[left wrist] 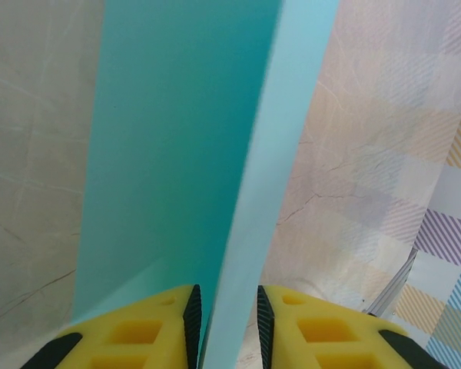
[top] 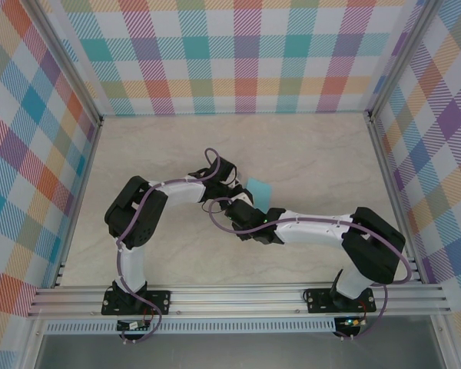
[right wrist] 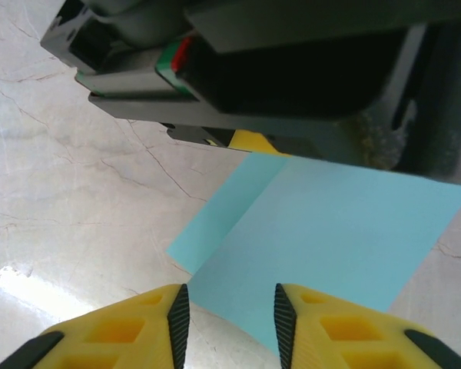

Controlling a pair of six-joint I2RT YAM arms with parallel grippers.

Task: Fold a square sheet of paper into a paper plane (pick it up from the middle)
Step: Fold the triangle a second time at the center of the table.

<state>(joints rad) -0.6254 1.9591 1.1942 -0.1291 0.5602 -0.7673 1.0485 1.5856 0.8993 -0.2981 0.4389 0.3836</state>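
- Nearest to me, an aluminium rail (top: 238,296) ran along the near edge of the table, and both arm bases were bolted to it. The left arm (top: 134,223) stood on the left and the right arm (top: 369,246) on the right.
- Both arms bent inward and met near the middle of the table (top: 315,154), which had a pale, marbled surface.
- From above, the right gripper (top: 232,204) sat just nearer to me than the left gripper (top: 234,181), and the two were close together.
- In the right wrist view, the right gripper's yellow, black-padded fingers (right wrist: 131,327) stood parted over the near edge of the sheet and grasped nothing. Table and paper showed through the gap.
- The square sheet of paper (right wrist: 330,231), light teal, lay on the table in that view. Its far part sat under the black body of the left gripper.
- In the left wrist view, the left gripper's fingers (left wrist: 323,330) were drawn fairly close, and the paper ran up between the pads. A darker teal face lay to the left and a paler strip to the right.
- Those pads were not yet pinching the paper.
- From above, the paper poked out just to the right of the left gripper.
- Farthest away, the checked pastel wall (top: 246,54) closed off the back of the table.
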